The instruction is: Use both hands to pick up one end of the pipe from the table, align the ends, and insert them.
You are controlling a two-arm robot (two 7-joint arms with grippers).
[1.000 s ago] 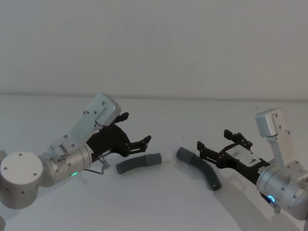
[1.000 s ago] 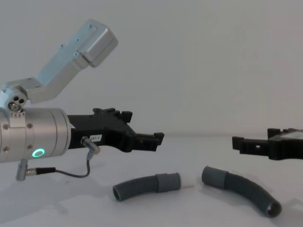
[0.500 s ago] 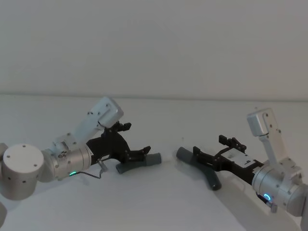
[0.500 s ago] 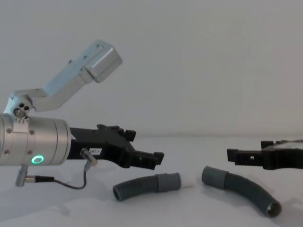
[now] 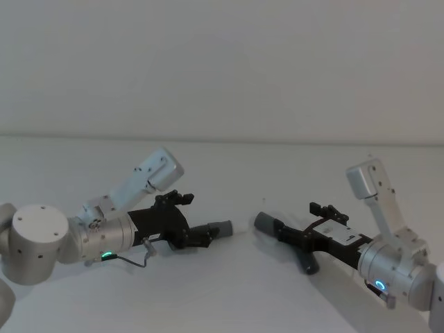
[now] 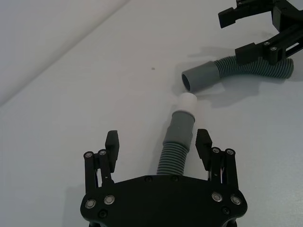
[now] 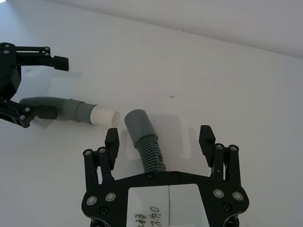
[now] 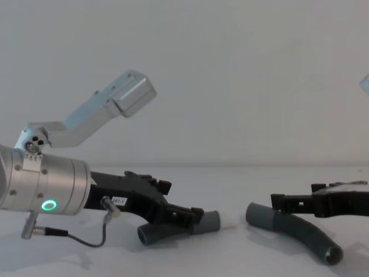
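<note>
Two curved dark-grey hose pieces of the pipe lie on the white table (image 5: 229, 291), their cuffs facing each other a short gap apart. The left piece (image 6: 179, 142) has a grey cuff (image 5: 220, 228) with a white tip (image 6: 188, 102). My left gripper (image 6: 157, 139) is open and low over it, a finger on each side of its ribbed part, not touching. The right piece (image 7: 150, 152) has a plain grey cuff (image 7: 138, 123). My right gripper (image 7: 159, 135) is open and straddles the ribbed part just behind that cuff. In the chest view both grippers (image 8: 190, 214) (image 8: 278, 201) sit at hose height.
A plain pale wall rises behind the table's far edge (image 5: 222, 141). The left arm's thin grey cable (image 8: 86, 234) loops just above the table beside its wrist. A small dark speck (image 7: 172, 96) marks the table beyond the cuffs.
Both grippers have come down and forward from above the table, and each now straddles its hose piece. The hose pieces have not moved.
</note>
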